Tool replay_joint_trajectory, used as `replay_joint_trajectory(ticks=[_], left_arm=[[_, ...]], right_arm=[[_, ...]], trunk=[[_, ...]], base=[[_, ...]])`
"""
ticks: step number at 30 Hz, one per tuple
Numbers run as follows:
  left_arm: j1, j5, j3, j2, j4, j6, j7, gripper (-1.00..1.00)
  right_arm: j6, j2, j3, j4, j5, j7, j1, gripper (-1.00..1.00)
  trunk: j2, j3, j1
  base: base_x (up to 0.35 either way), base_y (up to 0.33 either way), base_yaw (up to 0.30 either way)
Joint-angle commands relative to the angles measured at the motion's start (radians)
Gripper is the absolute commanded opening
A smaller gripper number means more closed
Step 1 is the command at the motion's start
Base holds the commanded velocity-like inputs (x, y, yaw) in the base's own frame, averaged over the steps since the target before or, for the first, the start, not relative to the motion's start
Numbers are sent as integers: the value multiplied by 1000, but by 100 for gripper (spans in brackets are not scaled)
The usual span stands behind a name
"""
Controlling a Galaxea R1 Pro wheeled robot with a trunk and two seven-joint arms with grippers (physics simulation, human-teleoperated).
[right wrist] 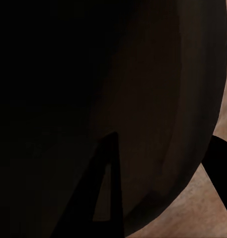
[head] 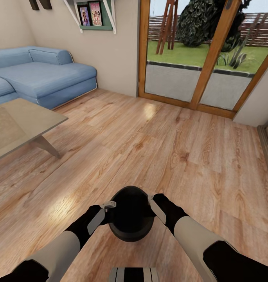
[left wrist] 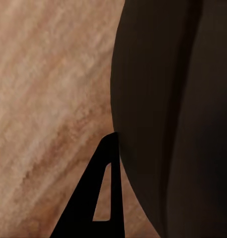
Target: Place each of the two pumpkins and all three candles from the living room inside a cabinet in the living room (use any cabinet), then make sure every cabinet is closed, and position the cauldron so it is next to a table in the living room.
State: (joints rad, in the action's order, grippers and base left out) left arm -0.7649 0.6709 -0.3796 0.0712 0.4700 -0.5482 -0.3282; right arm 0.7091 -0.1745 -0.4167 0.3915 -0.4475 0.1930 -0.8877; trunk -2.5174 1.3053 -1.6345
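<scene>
The black cauldron is held between the left gripper and the right gripper, above the wooden floor. Both sets of jaws are pressed against its opposite sides, apparently clamped on the rim. A low table is seen well beyond the left jaws, beside a blue sofa.
</scene>
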Motion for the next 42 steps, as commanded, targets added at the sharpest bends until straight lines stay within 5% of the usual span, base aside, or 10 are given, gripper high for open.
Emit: replay_joint_trajectory(ticks=[1,19,42], left_arm=[[-1,29,-6,0,2,2,-6,-100],[1,26,-8,-2,2,3,-6,-100],[2,29,-5,-2,2,-1,-6,-100]], right_arm=[[1,0,-4,1,-19,6,0,-100],[1,0,-4,3,-20,6,0,-100],[2,0,-4,3,-20,6,0,-100]], trunk=[[0,1,0],[0,-11,2],[0,1,0]], base=[[0,0,0],[0,0,8],[0,0,240]])
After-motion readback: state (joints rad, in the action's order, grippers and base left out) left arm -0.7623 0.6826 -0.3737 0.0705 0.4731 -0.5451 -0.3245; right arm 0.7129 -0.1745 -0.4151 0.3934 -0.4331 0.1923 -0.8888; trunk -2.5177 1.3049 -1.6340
